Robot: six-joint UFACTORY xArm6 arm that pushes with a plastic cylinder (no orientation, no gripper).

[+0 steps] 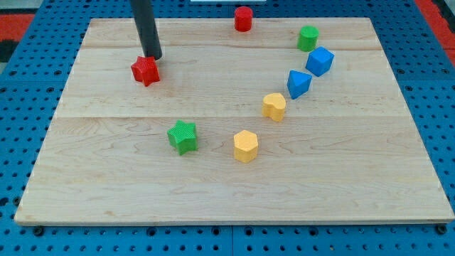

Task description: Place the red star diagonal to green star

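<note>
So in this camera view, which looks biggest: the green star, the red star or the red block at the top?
1. green star, nearest the camera
2. red star
3. red cylinder, farthest; true sizes may match.

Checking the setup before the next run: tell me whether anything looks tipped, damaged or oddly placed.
Nothing stands out. All eight blocks sit flat on the wooden board. My tip rests just above the red star, up-left of the green star.

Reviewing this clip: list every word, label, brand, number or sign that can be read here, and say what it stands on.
None: no readable text shows anywhere in the camera view.
The wooden board is bare of writing, and so are the blocks, including the red star and green star.
The rod bears no marking; my tip sits at the red star's upper edge.
</note>
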